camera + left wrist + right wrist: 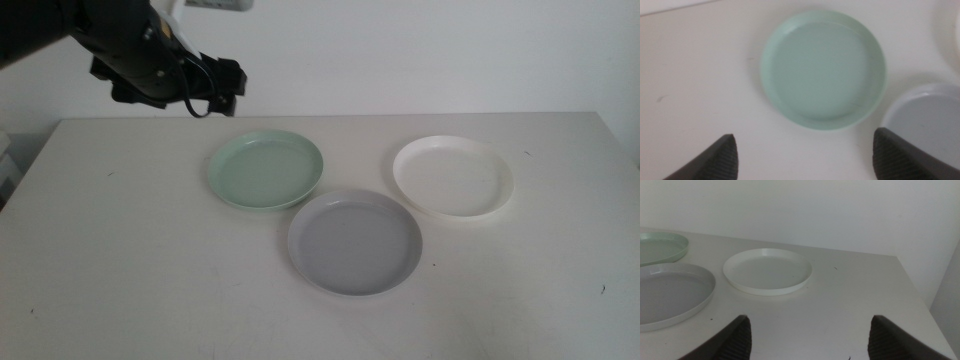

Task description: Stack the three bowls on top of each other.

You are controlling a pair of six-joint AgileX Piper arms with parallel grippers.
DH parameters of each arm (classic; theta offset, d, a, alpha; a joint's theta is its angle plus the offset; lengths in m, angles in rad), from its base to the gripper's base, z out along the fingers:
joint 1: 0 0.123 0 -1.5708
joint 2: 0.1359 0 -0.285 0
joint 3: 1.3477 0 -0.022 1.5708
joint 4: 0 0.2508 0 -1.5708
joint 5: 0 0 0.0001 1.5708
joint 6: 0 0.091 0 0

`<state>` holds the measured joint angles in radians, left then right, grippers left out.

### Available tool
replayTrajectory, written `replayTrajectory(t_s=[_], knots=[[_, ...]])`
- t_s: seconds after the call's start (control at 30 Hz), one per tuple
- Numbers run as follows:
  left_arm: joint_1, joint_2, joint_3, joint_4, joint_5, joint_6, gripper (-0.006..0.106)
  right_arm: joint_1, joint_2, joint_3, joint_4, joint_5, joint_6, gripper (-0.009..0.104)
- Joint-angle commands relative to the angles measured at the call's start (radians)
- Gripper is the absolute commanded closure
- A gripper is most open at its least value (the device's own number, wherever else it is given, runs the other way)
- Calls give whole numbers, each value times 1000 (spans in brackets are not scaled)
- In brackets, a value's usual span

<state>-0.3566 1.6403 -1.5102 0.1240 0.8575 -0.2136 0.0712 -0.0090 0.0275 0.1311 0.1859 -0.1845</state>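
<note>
Three bowls lie apart on the white table (120,250). The pale mint green bowl (266,169) is at the middle left, the white bowl (453,176) at the right, and the grey bowl (354,241) nearest the front between them. My left gripper (222,85) hangs in the air above the table's far left, to the left of the mint bowl. The left wrist view shows its jaws wide open near the mint bowl (824,69), with the grey bowl (930,122) beside it. My right gripper (807,340) is out of the middle view, open, low at the table's right, facing the white bowl (768,271).
The table's far edge meets a white wall. The right wrist view shows the grey bowl (667,295) and the mint bowl (660,246) to the left of the white one, and the table's right edge (920,300).
</note>
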Motion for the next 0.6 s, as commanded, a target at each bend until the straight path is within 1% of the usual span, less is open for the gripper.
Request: replayTrajectory(t_s=[0.0,0.17,0.37,0.57], knots=[[21,-32,-56,28,-20,-29,9,-7,-28,-5,-11,-75,-9,36],[81,35,-155,-6,-8,-1,9,-7,-28,-5,-11,-75,-8,36],[138,162,-273,-124,19,109,9,-7,-28,-5,-11,-75,-8,36],[164,289,-351,-135,14,115,9,-7,-28,-5,-11,-75,-8,36]])
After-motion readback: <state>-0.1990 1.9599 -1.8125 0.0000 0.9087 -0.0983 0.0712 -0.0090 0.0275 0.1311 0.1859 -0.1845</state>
